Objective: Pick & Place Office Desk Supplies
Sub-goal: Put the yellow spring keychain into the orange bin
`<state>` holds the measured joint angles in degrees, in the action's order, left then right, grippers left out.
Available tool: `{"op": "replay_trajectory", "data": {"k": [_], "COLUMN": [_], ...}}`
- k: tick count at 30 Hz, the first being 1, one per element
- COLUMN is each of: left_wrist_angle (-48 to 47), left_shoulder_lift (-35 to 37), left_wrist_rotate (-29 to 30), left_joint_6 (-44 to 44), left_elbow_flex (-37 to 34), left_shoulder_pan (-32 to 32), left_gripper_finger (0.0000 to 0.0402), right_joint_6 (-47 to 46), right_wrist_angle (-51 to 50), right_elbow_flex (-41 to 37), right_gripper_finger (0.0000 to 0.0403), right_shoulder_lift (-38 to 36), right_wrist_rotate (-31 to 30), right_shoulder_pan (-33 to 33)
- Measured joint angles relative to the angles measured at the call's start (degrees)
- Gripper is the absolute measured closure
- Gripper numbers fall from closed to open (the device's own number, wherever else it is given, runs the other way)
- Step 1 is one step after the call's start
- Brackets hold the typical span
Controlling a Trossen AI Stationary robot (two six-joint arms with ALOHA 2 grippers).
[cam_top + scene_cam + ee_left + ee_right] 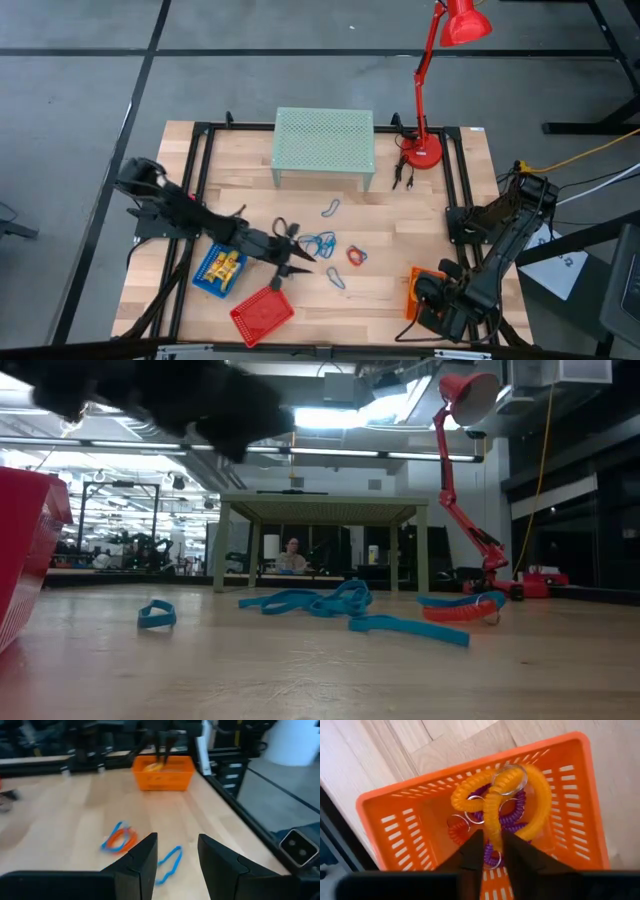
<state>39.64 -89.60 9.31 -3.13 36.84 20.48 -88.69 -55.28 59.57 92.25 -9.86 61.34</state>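
Several blue loops (318,243) and a red ring (356,255) lie loose on the table's middle. My left gripper (308,263) hovers open just beside them, pointing toward the right edge. In its wrist view a blue loop (169,864) lies on the wood beyond its fingers (177,865), untouched. My right gripper (492,851) points down into the orange basket (570,800). Orange (520,782), purple (512,817) and red (457,832) coil rings lie in the basket. The right fingers stand slightly apart, with one strand of the orange coil between them. My right gripper comes from above with its fingers either side of the orange coil's near strand (492,827). The rest of the coil rests on the other rings in the basket. Whether the fingers touch the strand I cannot tell.
A blue basket (205,282) holding yellow pieces and a red basket (262,315) stand near the front left. A pale green mesh stand (324,145) and a red desk lamp (424,150) are at the back. More loops (331,208) (336,278) lie around the middle.
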Motion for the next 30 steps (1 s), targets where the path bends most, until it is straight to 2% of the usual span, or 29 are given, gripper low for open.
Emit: {"op": "replay_trajectory", "data": {"k": [6,10,15,20,22,25,28,30], "left_wrist_angle": [-2.4,-6.1,-8.3,-8.6,-8.6,-8.8,-8.7,-8.6], "left_shoulder_lift": [-8.6,-13.0,-18.0,-20.8,-21.0,-21.0,-21.0,-21.0], "left_wrist_rotate": [-5.9,-7.5,-9.6,-11.1,-11.2,-11.1,-11.6,-12.4], "left_joint_6": [3.3,3.3,4.7,5.9,6.3,6.2,5.9,5.7], "left_elbow_flex": [10.1,15.7,21.7,25.2,25.3,25.3,25.3,25.3], "left_shoulder_pan": [-1.3,-2.2,-2.4,-2.3,-2.6,-3.2,-3.7,-4.0], "left_gripper_finger": [0.0265,0.0265,0.0265,0.0265,0.0265,0.0265,0.0265,0.0265], "right_joint_6": [-0.7,-0.7,-2.7,-6.7,-6.7,-3.9,-1.7,-1.9], "right_wrist_angle": [-0.3,-0.5,-2.8,-4.3,-3.6,-0.6,-0.9,-3.7], "right_elbow_flex": [0.0,0.0,0.0,0.0,0.0,0.4,2.2,3.8], "right_gripper_finger": [0.0231,0.0182,0.0158,0.0157,0.016,0.0162,0.0163,0.0163], "right_shoulder_lift": [0.0,0.0,0.0,-0.3,-0.5,-0.5,-0.6,-0.6], "right_wrist_rotate": [-0.2,-0.1,4.2,12.7,11.0,4.3,-2.3,-4.0], "right_shoulder_pan": [0.0,0.0,0.4,1.1,1.9,3.1,3.8,3.8]}}
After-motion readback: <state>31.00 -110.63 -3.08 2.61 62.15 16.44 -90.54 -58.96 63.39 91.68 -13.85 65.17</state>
